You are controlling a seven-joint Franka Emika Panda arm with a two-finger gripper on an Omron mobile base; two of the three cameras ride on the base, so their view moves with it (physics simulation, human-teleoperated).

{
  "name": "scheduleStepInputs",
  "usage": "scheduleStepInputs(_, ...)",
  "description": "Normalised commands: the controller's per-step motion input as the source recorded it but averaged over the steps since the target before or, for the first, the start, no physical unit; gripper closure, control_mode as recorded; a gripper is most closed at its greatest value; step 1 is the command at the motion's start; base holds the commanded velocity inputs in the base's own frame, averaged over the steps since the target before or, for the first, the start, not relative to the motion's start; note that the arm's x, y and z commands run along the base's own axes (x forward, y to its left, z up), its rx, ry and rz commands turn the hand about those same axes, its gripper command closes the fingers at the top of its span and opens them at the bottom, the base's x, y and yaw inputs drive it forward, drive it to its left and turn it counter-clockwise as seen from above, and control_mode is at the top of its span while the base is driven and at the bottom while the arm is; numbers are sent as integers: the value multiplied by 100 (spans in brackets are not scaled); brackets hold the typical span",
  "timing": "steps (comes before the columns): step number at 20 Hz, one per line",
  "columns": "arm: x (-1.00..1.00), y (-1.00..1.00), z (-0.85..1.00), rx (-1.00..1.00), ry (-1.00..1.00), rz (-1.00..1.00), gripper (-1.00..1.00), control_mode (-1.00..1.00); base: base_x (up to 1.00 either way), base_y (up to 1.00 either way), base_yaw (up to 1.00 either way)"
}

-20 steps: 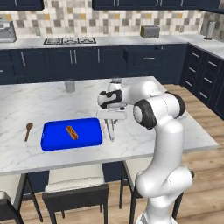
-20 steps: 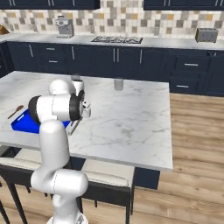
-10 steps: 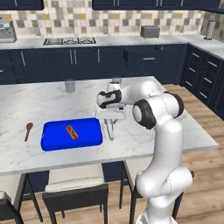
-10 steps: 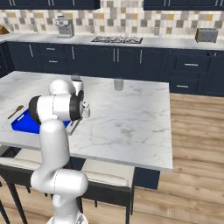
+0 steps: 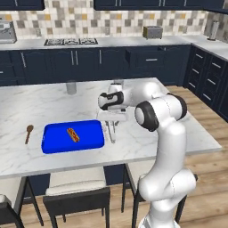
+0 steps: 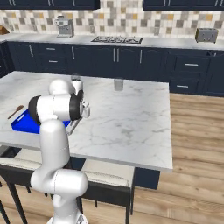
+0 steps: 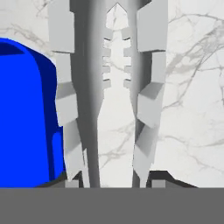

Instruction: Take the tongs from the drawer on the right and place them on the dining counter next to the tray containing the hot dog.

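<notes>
Gripper (image 5: pixel 111 126) half closed around tongs (image 5: pixel 111 132), hanging low over dining counter (image 5: pixel 147 133), blue tray (image 5: pixel 73 138) with hot dog (image 5: pixel 73 134) just beside. Lower until tongs touch marble, then release; keep off tray rim.

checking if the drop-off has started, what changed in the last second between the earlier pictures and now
Almost nothing visibly changed. The tool sits in the same spot above the white marble dining counter, with the long silver-grey metal tongs between its fingers, just right of the bright blue rectangular tray. The small orange-brown hot dog and the brown wooden spoon have not moved.
</notes>
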Motion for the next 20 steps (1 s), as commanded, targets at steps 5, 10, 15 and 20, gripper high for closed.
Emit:
scheduleStepInputs(5,-2,0,43,0,-2,0,-100,-100,0,0,0)
scheduleStepInputs(10,-10,0,76,0,-6,0,-100,-100,0,0,0)
scheduleStepInputs(15,-45,0,61,0,-16,2,-100,-100,0,0,0)
scheduleStepInputs(20,-74,-8,26,0,-36,5,-100,-100,0,0,0)
